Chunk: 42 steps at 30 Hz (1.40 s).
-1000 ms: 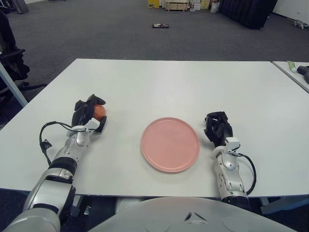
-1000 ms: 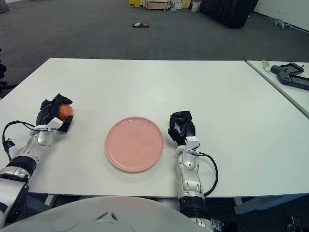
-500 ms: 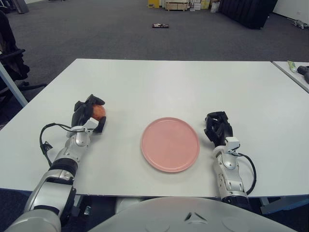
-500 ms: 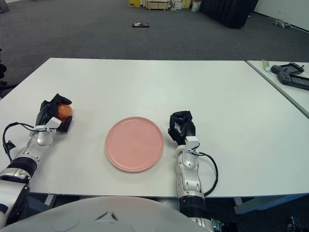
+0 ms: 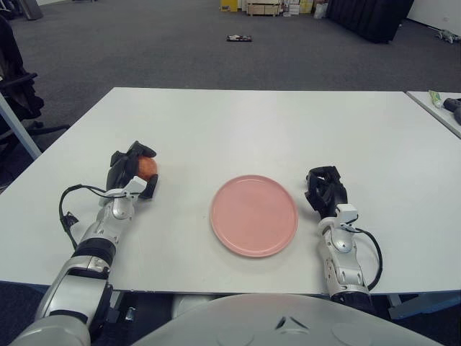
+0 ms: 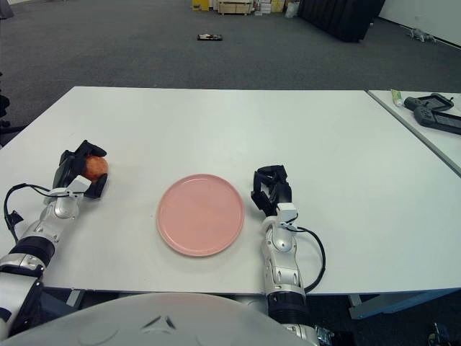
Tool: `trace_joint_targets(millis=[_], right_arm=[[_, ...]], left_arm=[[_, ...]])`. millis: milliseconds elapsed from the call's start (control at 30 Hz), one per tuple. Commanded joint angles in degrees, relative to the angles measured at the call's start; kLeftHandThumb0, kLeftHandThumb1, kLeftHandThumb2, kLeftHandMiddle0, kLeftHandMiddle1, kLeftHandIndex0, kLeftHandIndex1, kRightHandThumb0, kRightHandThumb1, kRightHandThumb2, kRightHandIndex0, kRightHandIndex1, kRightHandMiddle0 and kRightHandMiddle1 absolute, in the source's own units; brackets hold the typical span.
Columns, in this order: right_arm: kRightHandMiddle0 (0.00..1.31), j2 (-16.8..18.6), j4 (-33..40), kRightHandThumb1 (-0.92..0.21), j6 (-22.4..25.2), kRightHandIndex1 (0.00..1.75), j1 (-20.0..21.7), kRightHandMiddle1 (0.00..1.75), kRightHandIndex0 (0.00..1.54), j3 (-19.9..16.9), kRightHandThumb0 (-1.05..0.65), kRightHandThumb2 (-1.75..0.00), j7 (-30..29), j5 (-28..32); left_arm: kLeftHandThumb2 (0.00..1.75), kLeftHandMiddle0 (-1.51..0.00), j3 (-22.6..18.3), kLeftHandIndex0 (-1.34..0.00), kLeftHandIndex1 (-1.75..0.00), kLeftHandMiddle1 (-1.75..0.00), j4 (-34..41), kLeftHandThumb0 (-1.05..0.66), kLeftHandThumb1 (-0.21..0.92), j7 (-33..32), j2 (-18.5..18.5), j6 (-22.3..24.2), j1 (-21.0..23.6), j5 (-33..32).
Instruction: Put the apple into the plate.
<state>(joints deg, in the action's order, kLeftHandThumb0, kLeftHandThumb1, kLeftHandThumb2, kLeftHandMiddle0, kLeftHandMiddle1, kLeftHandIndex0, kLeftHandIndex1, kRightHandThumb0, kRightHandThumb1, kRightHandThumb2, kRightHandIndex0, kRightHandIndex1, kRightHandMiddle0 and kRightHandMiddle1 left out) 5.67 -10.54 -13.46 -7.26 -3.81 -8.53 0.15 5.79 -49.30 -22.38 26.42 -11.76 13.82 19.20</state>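
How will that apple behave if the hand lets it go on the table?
The apple looks round, so it would likely roll on the flat table. It seems firm, since the left hand wraps it without denting. The plate looks shallow and might not stop it.

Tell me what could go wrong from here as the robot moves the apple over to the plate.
The left hand wraps the apple only partly, with the fruit showing between the fingers near the top, so it might slip and roll when lifted. The pink plate is shallow, so a round apple released with sideways motion could roll off its low rim. The right hand shows just right of the plate; an overshooting apple might bump it.
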Motion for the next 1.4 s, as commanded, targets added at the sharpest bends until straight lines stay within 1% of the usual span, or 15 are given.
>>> trace_joint_targets(millis=[0, 267, 333, 433, 533, 633, 733, 1000, 1100, 1233, 1367], right_arm=[[0.22, 0.0, -0.9, -0.88, 1.6, 1.24, 0.3, 1.75, 0.51, -0.4, -0.35, -0.59, -0.2, 0.3], [0.21, 0.1, -0.8, -0.88, 1.3, 1.24, 0.3, 1.75, 0.52, -0.6, -0.35, -0.58, -0.2, 0.4], [0.21, 0.1, -0.7, -0.88, 1.5, 1.24, 0.3, 1.75, 0.52, -0.6, -0.35, -0.58, -0.2, 0.4], [0.21, 0.2, -0.6, -0.88, 1.7, 1.24, 0.3, 1.75, 0.52, -0.6, -0.35, -0.58, -0.4, 0.4], [0.22, 0.2, -0.6, -0.87, 1.7, 1.24, 0.3, 1.75, 0.52, -0.6, -0.35, -0.60, -0.4, 0.4], [0.23, 0.1, -0.8, -0.85, 1.4, 1.24, 0.2, 1.75, 0.53, -0.6, -0.35, -0.63, -0.3, 0.3], [0.23, 0.0, -0.9, -0.85, 1.1, 1.24, 0.2, 1.75, 0.53, -0.6, -0.35, -0.63, -0.2, 0.2], [0.23, 0.0, -1.0, -0.85, 0.9, 1.24, 0.3, 1.75, 0.52, -0.7, -0.35, -0.63, 0.2, 0.6], [0.23, 0.1, -1.1, -0.85, 1.0, 1.24, 0.4, 1.75, 0.51, -0.7, -0.35, -0.63, 0.0, 0.6], [0.23, 0.1, -1.3, -0.85, 1.0, 1.24, 0.5, 1.75, 0.51, -0.7, -0.35, -0.62, -0.2, 0.4], [0.23, 0.0, -1.6, -0.86, 0.5, 1.24, 0.6, 1.75, 0.51, -0.6, -0.35, -0.62, 0.1, 0.3]], left_arm=[[1.51, -0.83, 0.6, -0.56, -1.75, -1.57, -0.5, 0.00, 0.10, 1.3, -1.1, 1.6, -3.1, 0.5], [1.51, -0.82, 0.0, -0.56, -1.75, -1.58, 2.4, 0.00, 0.11, 0.9, -1.2, 1.1, -4.3, 0.5], [1.51, -0.81, -0.3, -0.56, -1.75, -1.59, 3.7, 0.00, 0.11, 0.9, -1.0, 1.1, -4.6, 0.5], [1.51, -0.81, -0.9, -0.56, -1.75, -1.59, 7.6, 0.00, 0.11, 1.4, -0.8, 1.8, -5.6, 0.4], [1.51, -0.81, -1.3, -0.56, -1.75, -1.59, 9.5, 0.00, 0.11, 1.6, -0.9, 2.0, -6.3, 0.2], [1.51, -0.81, -1.6, -0.56, -1.75, -1.59, 11.5, 0.00, 0.11, 1.2, -0.9, 1.0, -7.2, 0.3], [1.52, -0.81, -2.4, -0.56, -1.75, -1.61, 21.0, 0.00, 0.10, 2.3, -1.3, 4.0, -10.4, 0.1], [1.53, -0.82, -4.6, -0.56, -1.75, -1.61, 34.1, 0.00, 0.10, 5.6, -1.8, 9.0, -14.2, 0.1], [1.53, -0.82, -4.6, -0.56, -1.75, -1.61, 40.3, 0.00, 0.10, 5.9, -2.4, 10.8, -15.6, 1.7], [1.54, -0.82, -4.3, -0.56, -1.75, -1.62, 42.5, 0.00, 0.09, 5.1, -2.5, 10.9, -15.9, 4.2], [1.54, -0.83, -4.2, -0.56, -1.75, -1.61, 48.8, 0.00, 0.09, 6.5, -3.8, 13.1, -17.0, 5.2]])
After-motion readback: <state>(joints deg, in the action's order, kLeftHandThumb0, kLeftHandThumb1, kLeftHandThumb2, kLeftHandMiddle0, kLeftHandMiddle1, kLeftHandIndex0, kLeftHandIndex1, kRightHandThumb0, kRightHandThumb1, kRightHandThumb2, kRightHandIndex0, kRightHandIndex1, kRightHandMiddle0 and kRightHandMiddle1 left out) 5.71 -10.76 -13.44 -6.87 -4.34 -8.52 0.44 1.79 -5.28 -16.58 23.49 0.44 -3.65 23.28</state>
